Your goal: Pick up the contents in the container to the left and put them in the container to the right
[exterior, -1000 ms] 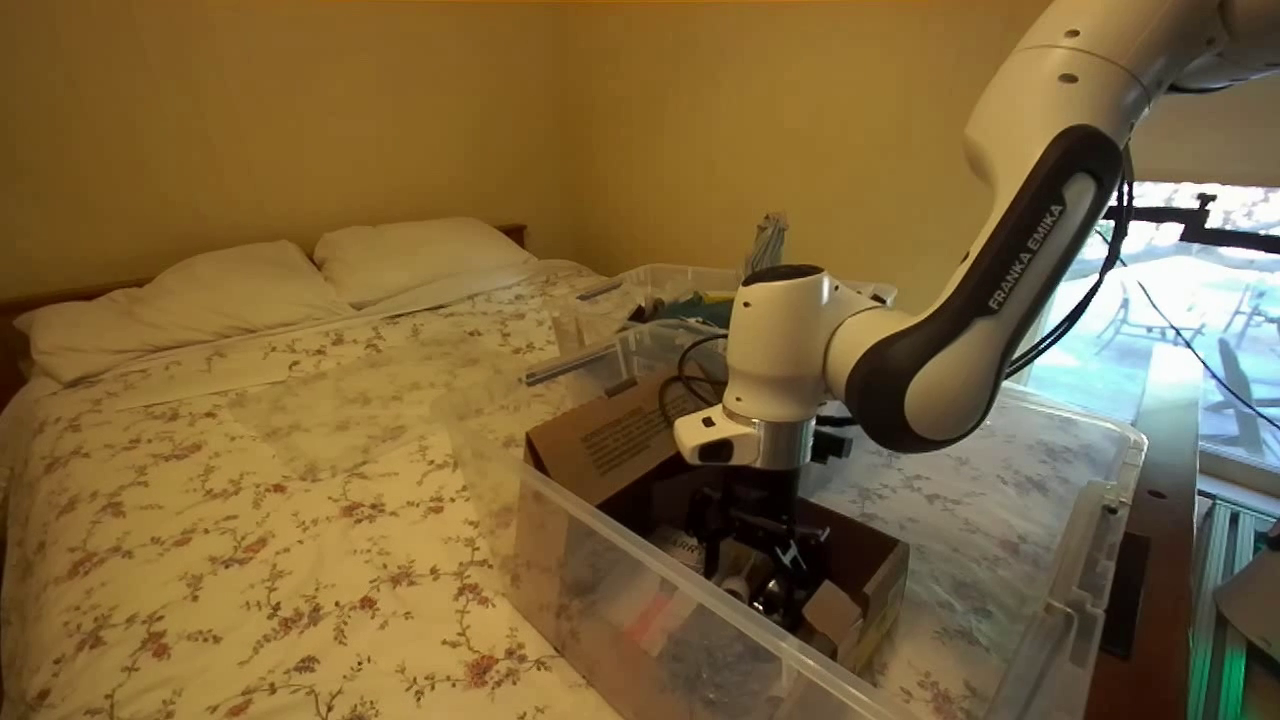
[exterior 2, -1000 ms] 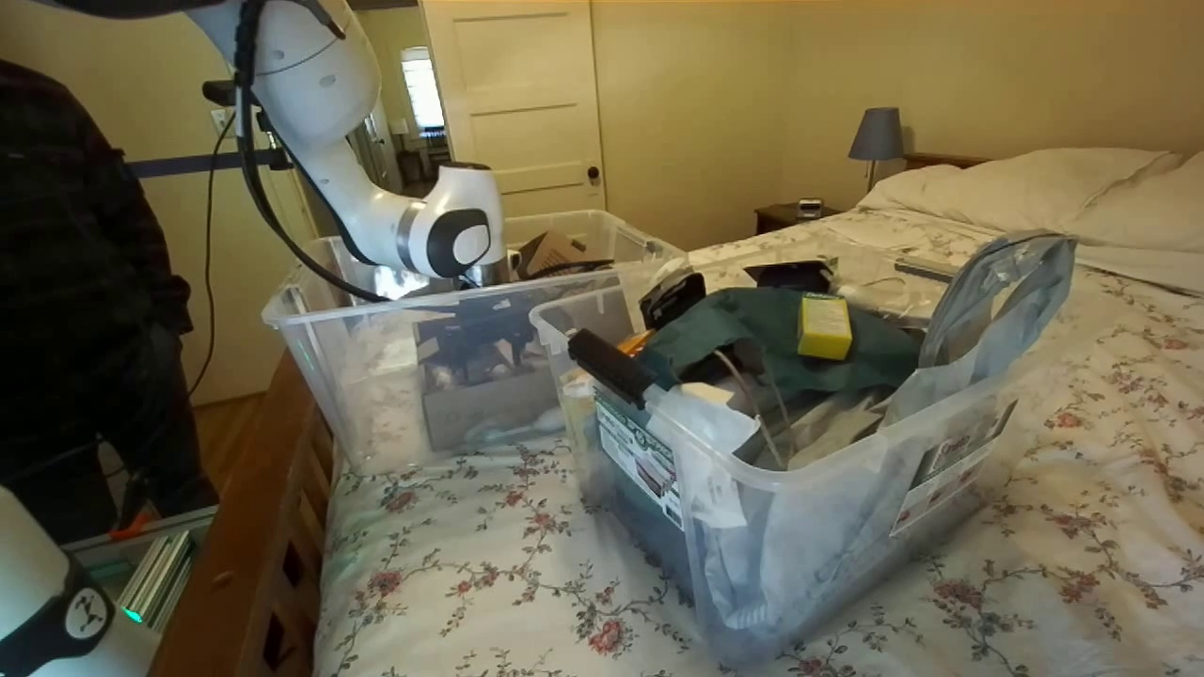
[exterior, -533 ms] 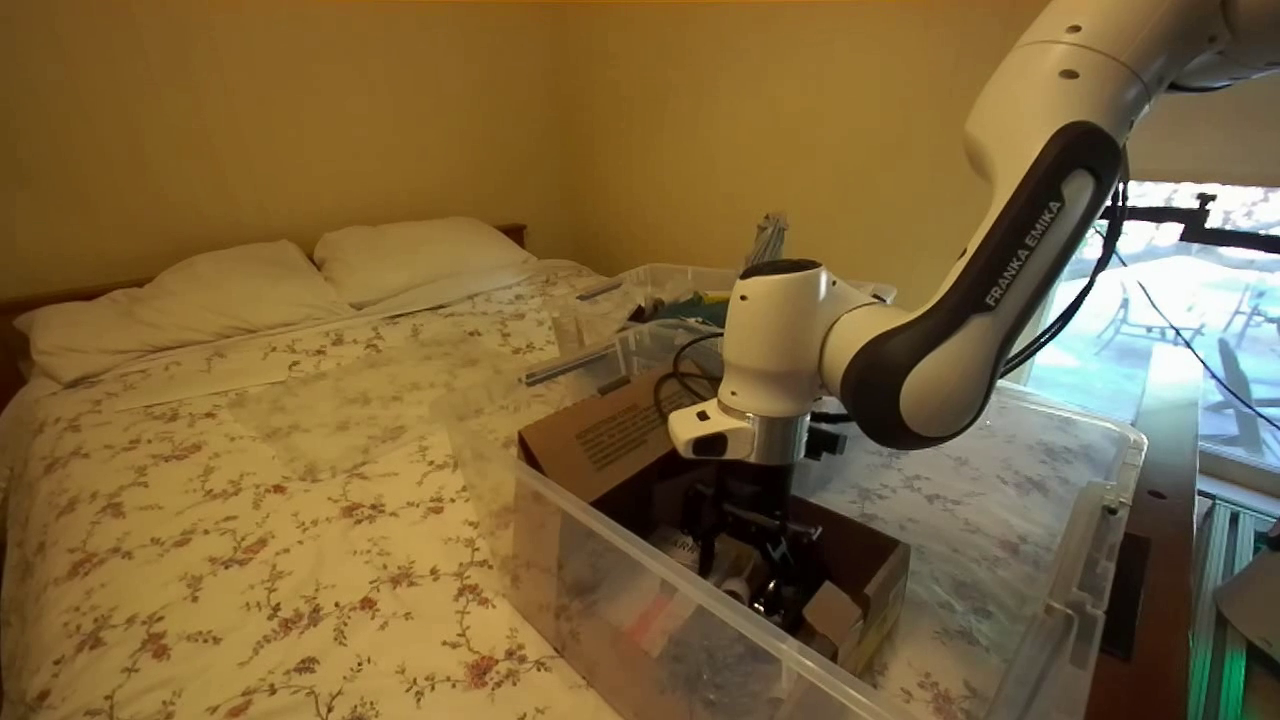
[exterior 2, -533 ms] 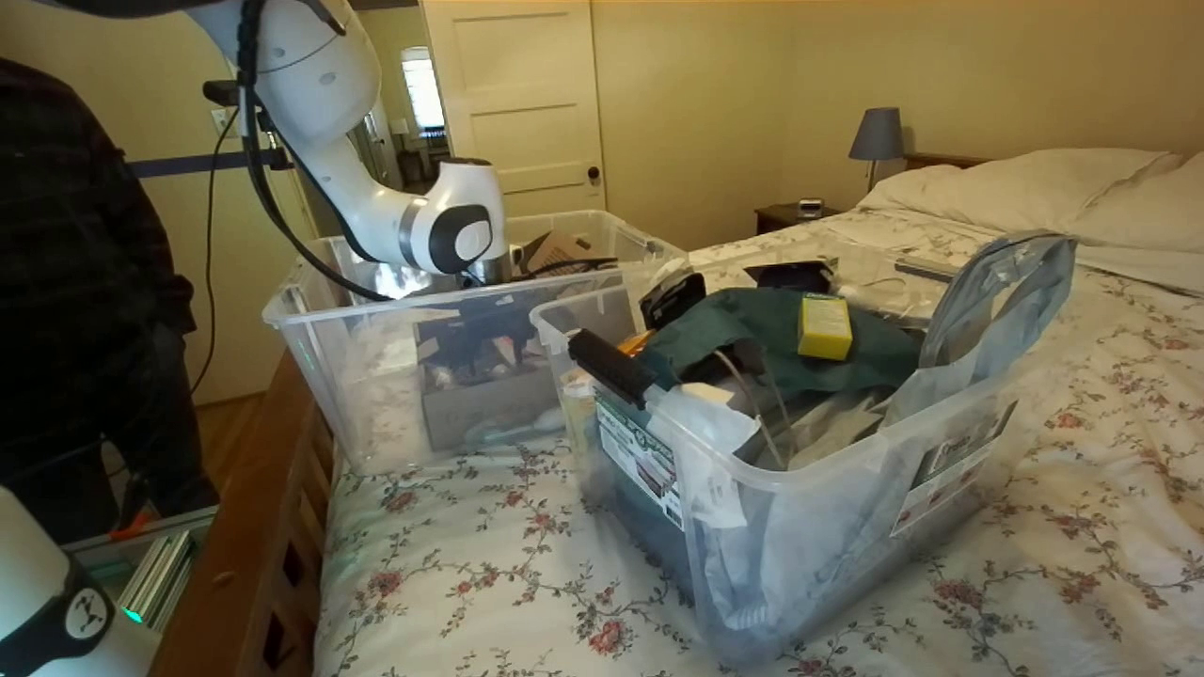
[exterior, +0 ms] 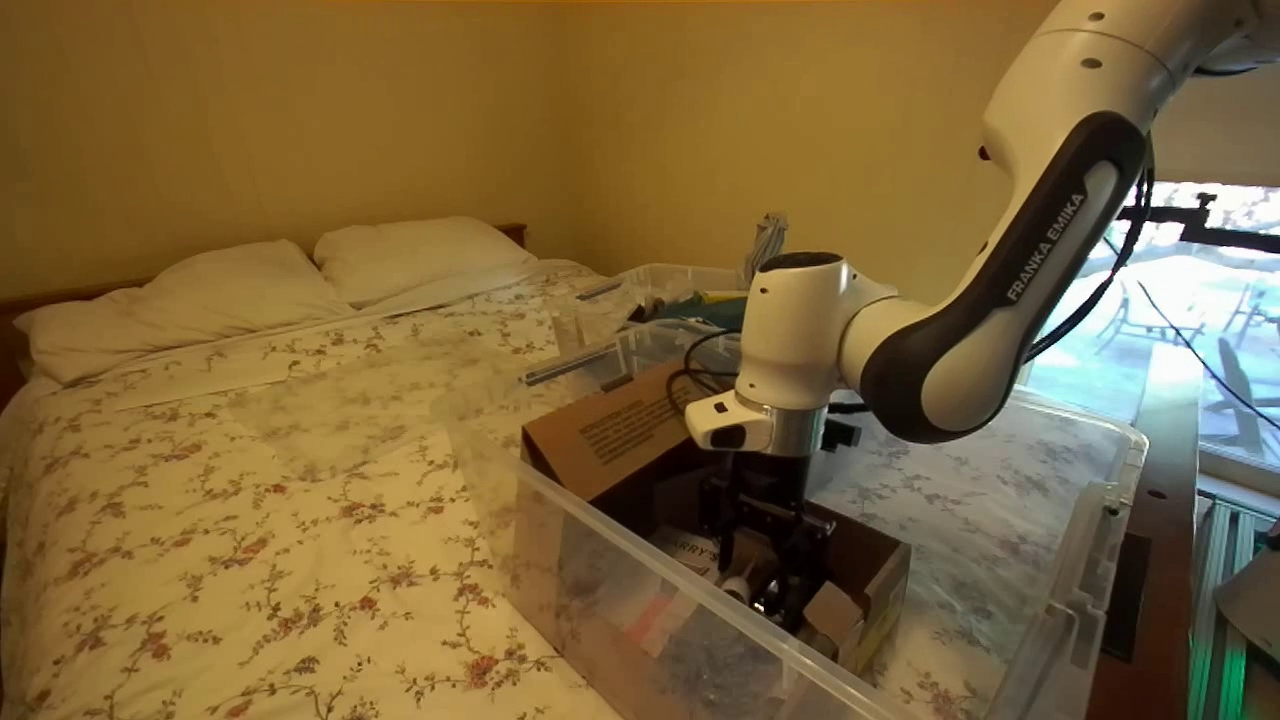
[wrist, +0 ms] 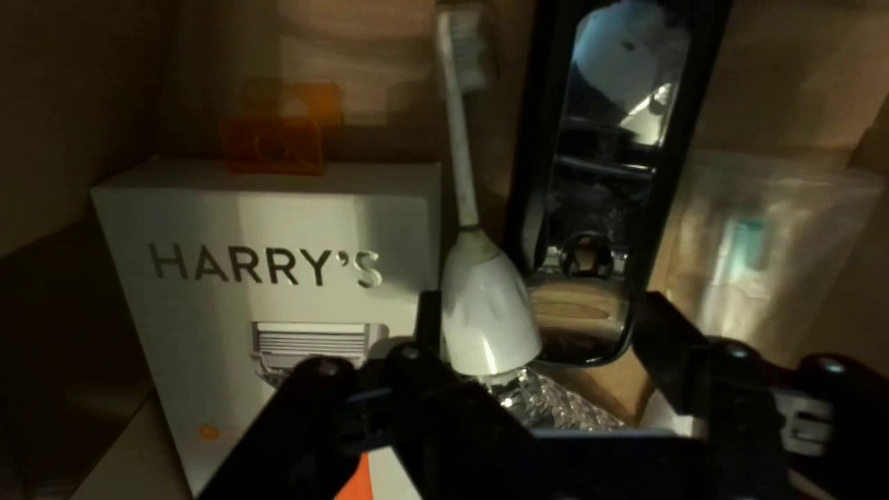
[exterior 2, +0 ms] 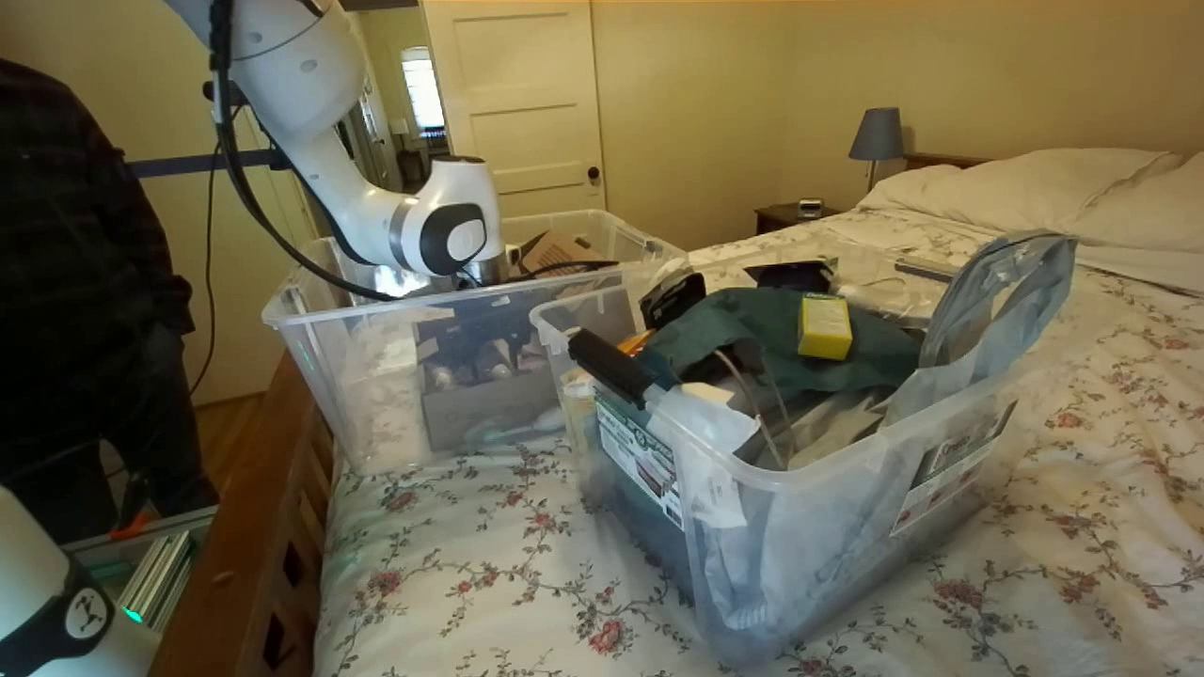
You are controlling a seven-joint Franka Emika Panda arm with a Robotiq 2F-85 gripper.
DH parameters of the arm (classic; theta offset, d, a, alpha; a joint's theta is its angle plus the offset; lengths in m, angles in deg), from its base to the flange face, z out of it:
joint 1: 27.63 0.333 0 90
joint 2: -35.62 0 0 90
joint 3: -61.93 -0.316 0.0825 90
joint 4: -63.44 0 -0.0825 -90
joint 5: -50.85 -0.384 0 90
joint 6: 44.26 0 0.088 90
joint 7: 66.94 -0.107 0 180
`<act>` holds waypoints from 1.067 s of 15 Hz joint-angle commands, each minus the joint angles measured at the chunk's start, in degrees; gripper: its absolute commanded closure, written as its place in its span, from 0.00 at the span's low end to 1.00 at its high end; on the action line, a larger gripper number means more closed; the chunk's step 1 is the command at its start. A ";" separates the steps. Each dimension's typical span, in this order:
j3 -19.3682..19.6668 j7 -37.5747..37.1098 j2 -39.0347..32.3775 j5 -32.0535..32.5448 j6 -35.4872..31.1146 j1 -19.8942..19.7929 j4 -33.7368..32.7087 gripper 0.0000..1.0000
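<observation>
Yellow walls (exterior: 300, 110) close in a bedroom, where a flower-patterned bed (exterior 2: 451, 583) bears two clear plastic bins. In an exterior view the left bin (exterior 2: 362, 404) stands farther off; the right bin (exterior 2: 800, 527) is nearer. The arm (exterior: 1040, 230) reaches down into a cardboard box (exterior: 862, 552) inside the left bin. Its gripper (wrist: 545, 319) stands parted and, as far as I can see, has hold of nothing.

In the wrist view a white HARRY'S box (wrist: 264, 298) lies to the left. Right of it is a long black case (wrist: 611, 194) with a glossy face, which I take to be among the contents to move. Between them is a white toothbrush head (wrist: 486, 305), its broad base sharing the gap between the fingers (wrist: 670, 344) with the case's lower end; whether they touch either, I can't tell.

The step in hand looks like the grasp. I'd shift right until the fingers straddle only the case, get low along its long sides, close gently since that face may be slick, then lift straight up past the cardboard and the bin's rim before swinging right.
</observation>
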 commanded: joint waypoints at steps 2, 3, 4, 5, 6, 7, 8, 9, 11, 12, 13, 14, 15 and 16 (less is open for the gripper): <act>0.46 0.99 -1.33 0.44 0.49 1.09 -1.25 0.33; 0.56 0.90 -1.42 0.58 0.68 1.35 -1.50 0.34; 0.63 0.84 -1.51 0.66 0.86 1.53 -1.72 0.36; 0.55 1.00 -1.78 0.57 0.95 1.53 -2.00 0.46; 0.55 1.12 -2.19 0.59 1.17 1.67 -2.42 0.52; 0.66 0.97 -2.50 0.61 1.27 1.84 -2.75 0.55; 0.68 0.98 -2.95 0.61 1.19 1.96 -3.17 0.59; 0.81 0.85 -3.26 0.75 1.43 2.21 -3.60 0.56; 0.89 0.92 -4.22 0.86 2.12 2.58 -4.63 0.42; 0.83 1.06 -4.66 0.86 2.54 2.70 -5.12 0.37; 0.95 1.02 -5.13 1.03 2.93 3.01 -5.65 0.29; 1.02 1.04 -5.50 1.14 3.48 3.28 -6.09 0.26; 1.20 0.91 -5.75 1.32 4.09 3.65 -6.47 0.40; 1.40 0.72 -5.77 1.54 4.75 3.97 -6.68 0.60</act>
